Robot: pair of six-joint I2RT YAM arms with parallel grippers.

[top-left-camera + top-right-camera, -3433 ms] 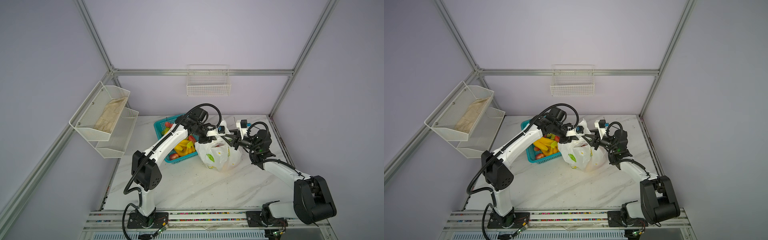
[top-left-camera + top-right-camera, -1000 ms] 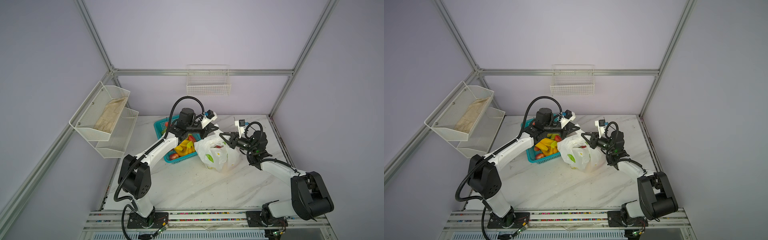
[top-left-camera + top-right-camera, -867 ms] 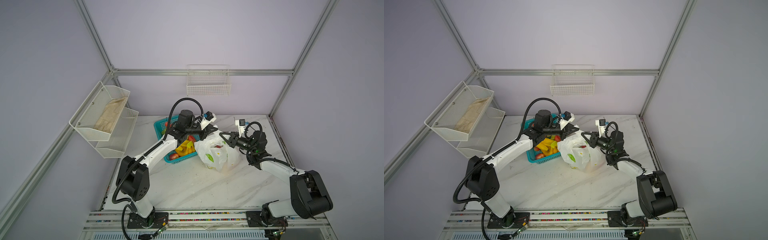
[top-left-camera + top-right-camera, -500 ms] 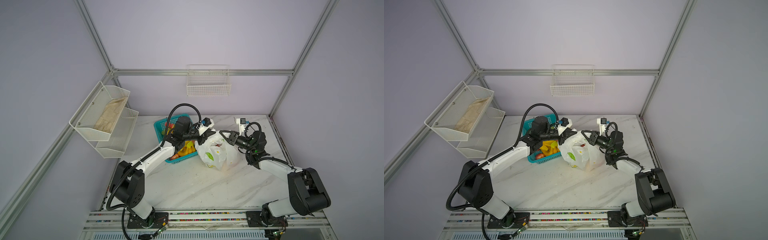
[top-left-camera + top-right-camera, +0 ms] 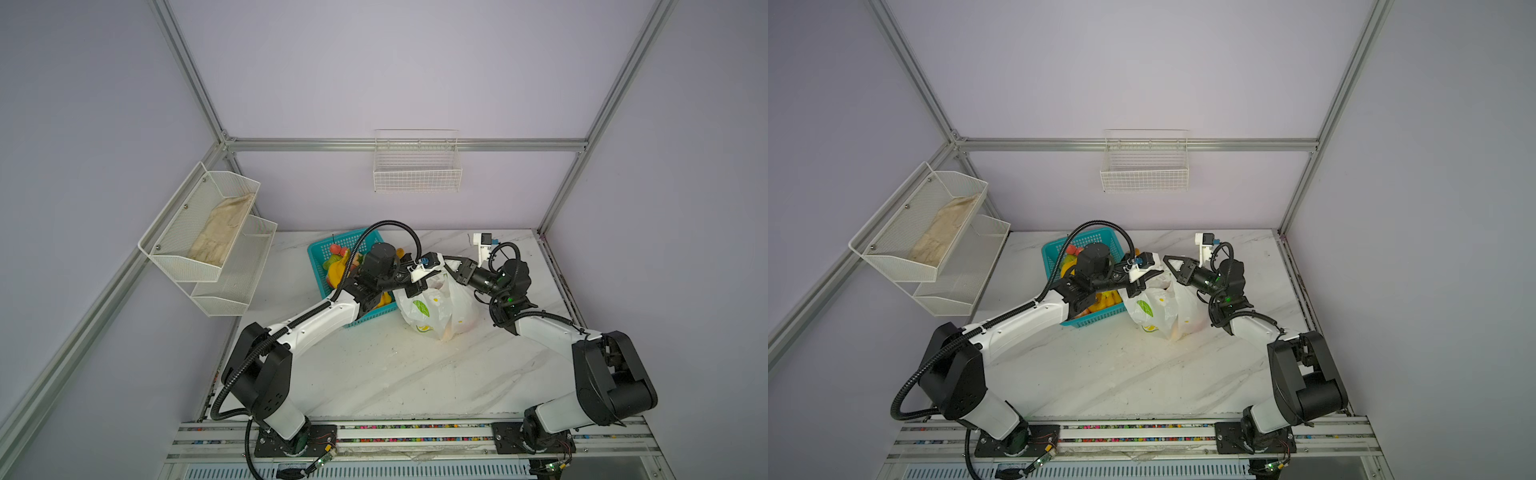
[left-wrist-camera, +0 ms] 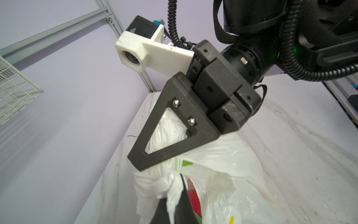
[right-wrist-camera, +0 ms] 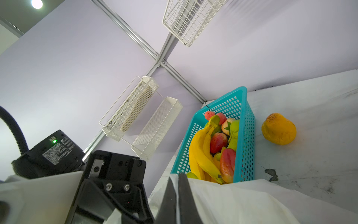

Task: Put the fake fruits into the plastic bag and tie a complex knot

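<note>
The white plastic bag stands on the table beside the teal basket, with a red fruit showing inside its mouth. My left gripper is shut on a twisted, bunched handle strip; I cannot tell whether it is a tied knot. My right gripper is shut on thin bag film at the opposite side of the mouth, close to the left one. More fake fruits, bananas and red ones, fill the basket. An orange fruit lies on the table to the right of it.
The teal lattice basket sits at the back left of the marble table, under the left arm. White mesh shelves holding a beige cloth hang on the left wall. A wire basket hangs on the back wall.
The left arm has shifted only a little at the bag's mouth, still holding the handle strip. The right gripper has closed on the bag's film.
</note>
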